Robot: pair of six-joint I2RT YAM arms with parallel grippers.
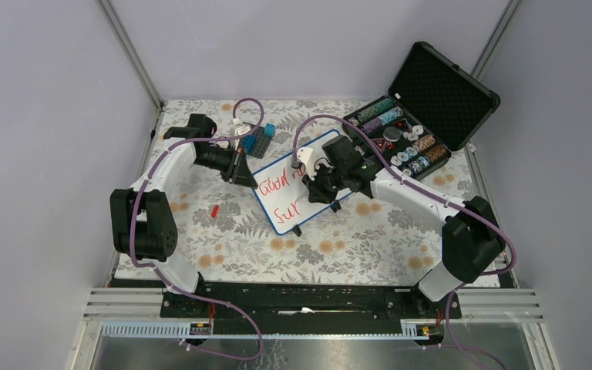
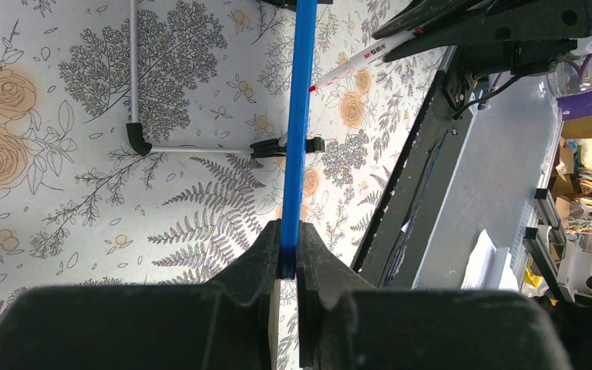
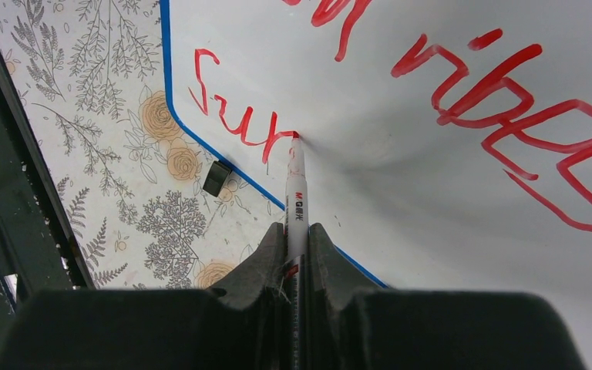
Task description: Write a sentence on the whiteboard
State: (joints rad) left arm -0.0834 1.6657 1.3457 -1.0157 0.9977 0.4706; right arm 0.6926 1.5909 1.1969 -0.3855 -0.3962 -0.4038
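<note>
The whiteboard, white with a blue rim, sits tilted mid-table on little black feet. Red letters read "Good vibes" above "Sur"; both lines also show in the top view. My left gripper is shut on the board's blue rim at its far left edge. My right gripper is shut on a white marker, whose red tip touches the board just after the "r". In the top view my right gripper is over the board's middle. The marker also shows in the left wrist view.
An open black case with rows of small items stands at the back right. Blue bricks lie behind the board. A small red cap lies on the floral cloth at the left. A metal frame rail runs along the near edge.
</note>
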